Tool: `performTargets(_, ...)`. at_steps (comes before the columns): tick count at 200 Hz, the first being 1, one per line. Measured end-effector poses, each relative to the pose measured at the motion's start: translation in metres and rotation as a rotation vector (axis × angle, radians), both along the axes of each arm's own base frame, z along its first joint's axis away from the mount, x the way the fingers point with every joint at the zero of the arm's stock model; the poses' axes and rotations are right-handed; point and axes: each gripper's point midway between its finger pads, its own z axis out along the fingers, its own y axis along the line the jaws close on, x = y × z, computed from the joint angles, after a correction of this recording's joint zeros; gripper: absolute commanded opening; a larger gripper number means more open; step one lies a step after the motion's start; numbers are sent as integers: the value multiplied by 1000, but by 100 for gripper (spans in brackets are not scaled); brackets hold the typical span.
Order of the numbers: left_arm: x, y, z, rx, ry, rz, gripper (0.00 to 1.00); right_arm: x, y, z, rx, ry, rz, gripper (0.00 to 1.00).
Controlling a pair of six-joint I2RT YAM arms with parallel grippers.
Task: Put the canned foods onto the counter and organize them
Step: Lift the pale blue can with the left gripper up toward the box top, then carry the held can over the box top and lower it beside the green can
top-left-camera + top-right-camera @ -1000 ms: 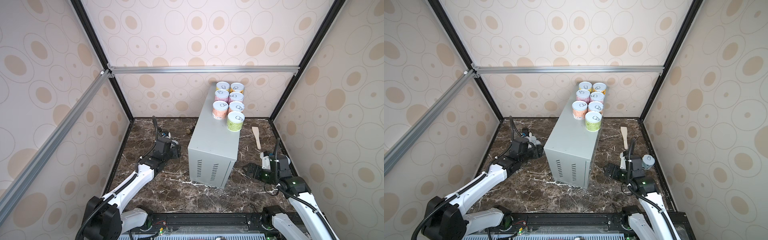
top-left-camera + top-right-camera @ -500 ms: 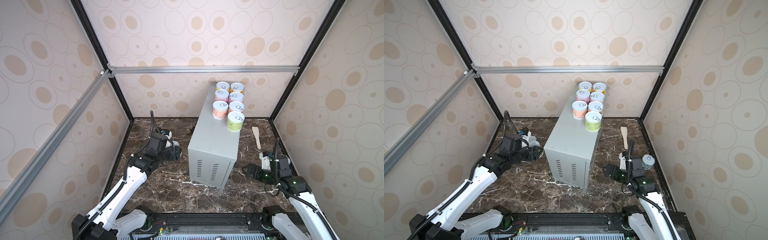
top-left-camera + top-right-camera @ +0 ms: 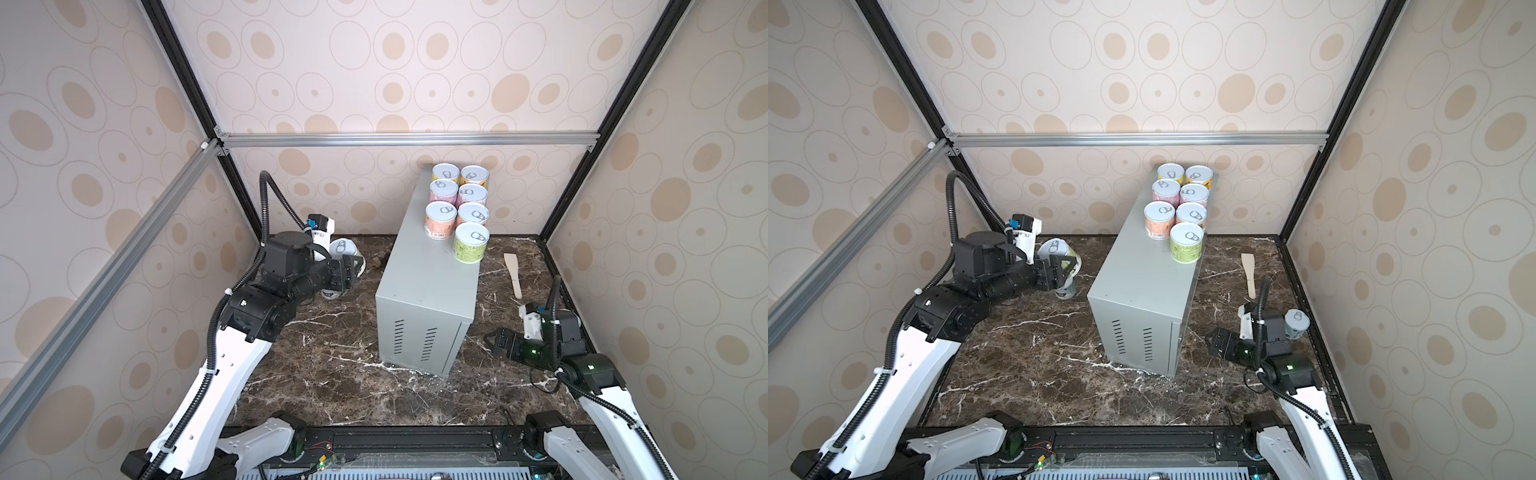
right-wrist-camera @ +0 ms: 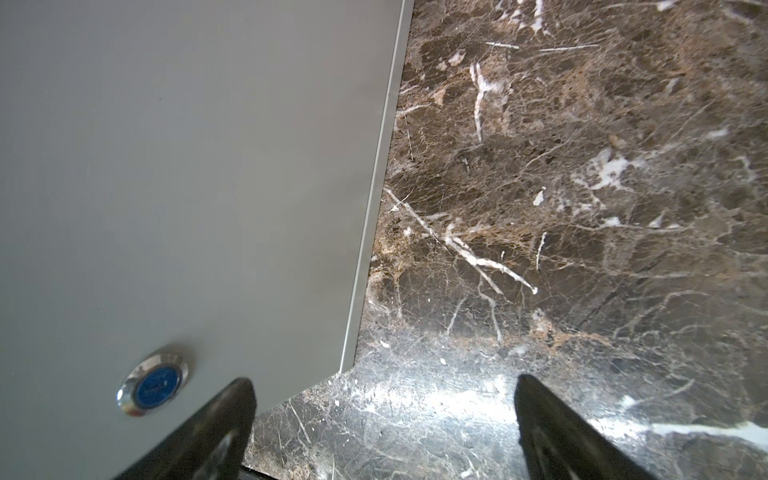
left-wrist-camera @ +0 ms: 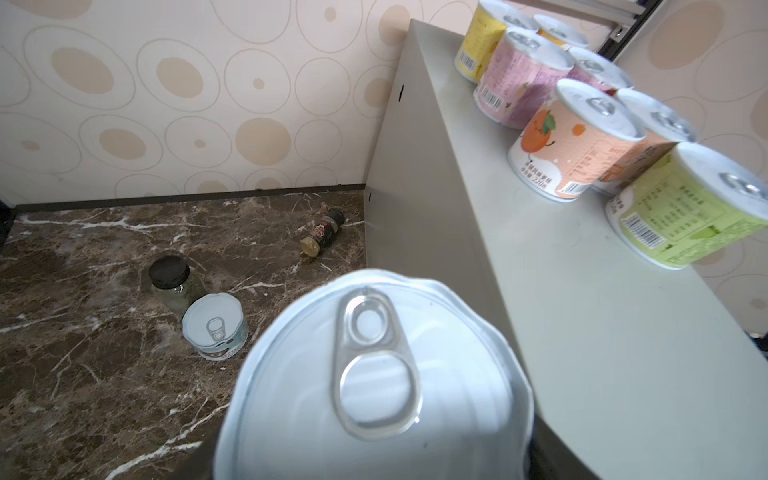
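While hidden from above, jar (image 5: 169,274) beside floor tin (image 5: 214,324), left wrist view

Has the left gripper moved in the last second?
Yes. The left gripper, shut on a can, has risen off the marble. Against the counter in a top view, it now hangs higher up the left wall, near the top edge.

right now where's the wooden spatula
In both top views the wooden spatula lies flat on the marble floor, right of the grey box and farther back than the right gripper.
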Motion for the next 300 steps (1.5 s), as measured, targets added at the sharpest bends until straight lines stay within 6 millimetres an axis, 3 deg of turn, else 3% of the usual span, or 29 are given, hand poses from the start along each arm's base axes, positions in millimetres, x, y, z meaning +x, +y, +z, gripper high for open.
performTargets(55,-12,-20,33,13,-18,-98,50,-1,2,2,9,-5,8,99)
performTargets(101,-25,-48,46,17,-27,-183,49,-2,2,1,9,-2,8,99)
performTargets(194,-19,-119,31,123,7,-285,49,-3,2,3,12,-10,10,99)
performTargets(264,-10,-149,8,204,34,-299,49,-2,3,6,18,-24,14,99)
performTargets(300,-5,-157,8,231,23,-291,49,-1,4,7,19,-30,19,99)
